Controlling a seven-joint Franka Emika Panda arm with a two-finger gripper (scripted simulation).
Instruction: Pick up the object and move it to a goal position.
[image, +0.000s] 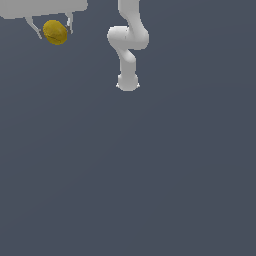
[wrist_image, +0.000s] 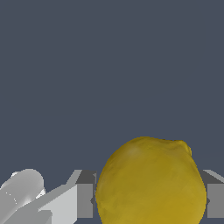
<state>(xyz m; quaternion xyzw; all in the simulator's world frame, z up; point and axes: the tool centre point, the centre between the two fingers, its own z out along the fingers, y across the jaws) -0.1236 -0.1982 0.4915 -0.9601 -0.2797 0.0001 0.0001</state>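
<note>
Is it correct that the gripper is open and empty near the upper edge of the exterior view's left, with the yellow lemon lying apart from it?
Not quite. The gripper is there, but it is shut on the lemon, held between its fingers, as the exterior view shows.

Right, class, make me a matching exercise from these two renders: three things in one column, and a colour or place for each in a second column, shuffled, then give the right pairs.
Column one:
1. lemon-like object
2. gripper
3. arm's base

Column two:
A. white, standing on the floor near the top middle of the exterior view
B. mustard yellow, held between two fingers
C. pale grey fingers, closed on either side of something in the exterior view's top left corner

Pairs: 1-B, 2-C, 3-A
</note>
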